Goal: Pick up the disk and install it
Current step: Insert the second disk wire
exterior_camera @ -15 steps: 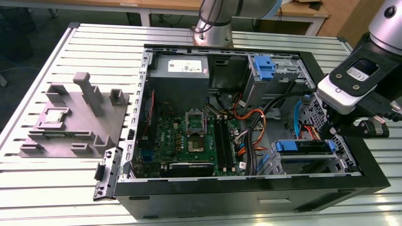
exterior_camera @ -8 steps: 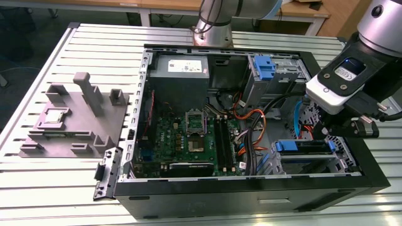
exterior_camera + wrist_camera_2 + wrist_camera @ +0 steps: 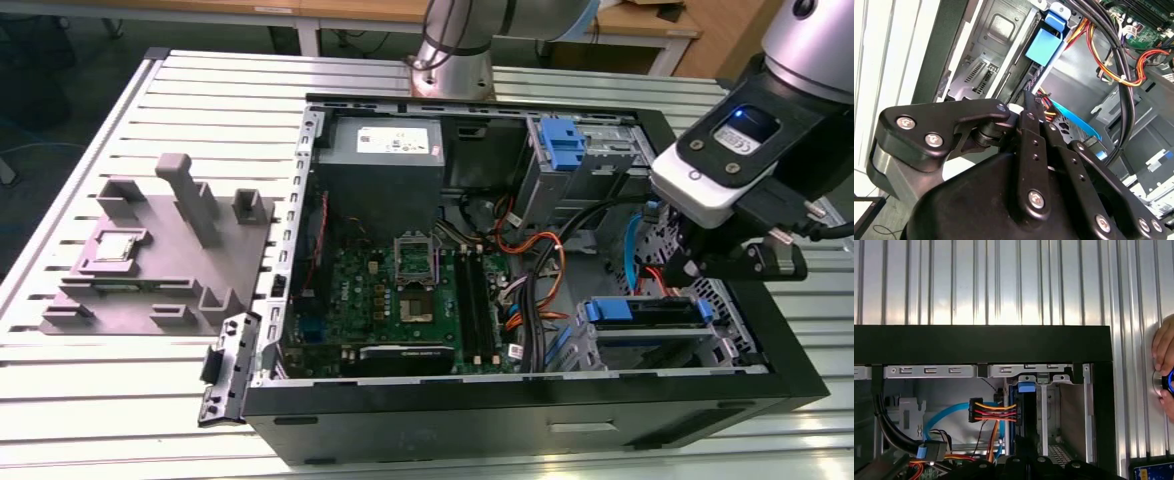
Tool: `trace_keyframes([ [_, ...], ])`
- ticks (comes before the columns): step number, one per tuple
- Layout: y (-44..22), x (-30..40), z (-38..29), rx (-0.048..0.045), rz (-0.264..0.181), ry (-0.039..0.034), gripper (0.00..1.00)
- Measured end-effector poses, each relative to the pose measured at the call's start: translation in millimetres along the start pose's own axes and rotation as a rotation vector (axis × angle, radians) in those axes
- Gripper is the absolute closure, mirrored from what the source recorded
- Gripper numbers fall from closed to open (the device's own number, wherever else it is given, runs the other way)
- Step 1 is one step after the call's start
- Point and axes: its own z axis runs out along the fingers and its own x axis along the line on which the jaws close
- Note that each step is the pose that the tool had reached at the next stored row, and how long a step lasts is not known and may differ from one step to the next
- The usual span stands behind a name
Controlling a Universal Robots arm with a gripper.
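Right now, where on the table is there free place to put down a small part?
The slatted table is bare in front of the grey fixture and behind it, toward the arm's base. Inside the computer case it is crowded with cables and boards.

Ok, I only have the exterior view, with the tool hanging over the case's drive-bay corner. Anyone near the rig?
Observer: Yes. In the first wrist view a person's hand rests on the slatted table just outside the case wall.
Operator: What's in that bay?
Observer: An upright dark slab with a blue tab on its end, apparently the disk.
Operator: Cables close?
Observer: A connector with orange, red and yellow wires sits right beside it.
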Motion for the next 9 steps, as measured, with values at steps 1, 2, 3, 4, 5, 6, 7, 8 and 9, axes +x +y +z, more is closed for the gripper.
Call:
trace_keyframes([
  [1, 0.0, 0.2, -1.5, 0.0002, 0.0, 0.0, 0.9],
  [2, 0.1, 0.7, -2.7, 0.0002, 0.0, 0.0002, 0.9],
  [3, 0.2, 1.1, -3.5, 0.0002, 0.0, 0.0002, 0.9],
  [4, 0.2, 1.3, -4.4, 0.0003, 0.0, 0.0001, 0.9],
  [5, 0.2, 1.6, -5.0, 0.0003, 0.0, 0.0003, 0.9],
  [6, 0.3, 2.1, -5.8, 0.0004, 0.0, 0.0003, 0.9],
  [7, 0.2, 2.4, -6.5, 0.0006, 0.0, 0.0002, 0.9],
  [8, 0.2, 2.6, -7.0, 0.0006, 0.0, 0.0001, 0.9],
  [9, 0.2, 2.6, -7.4, 0.0006, 0.0, 0.0001, 0.9],
])
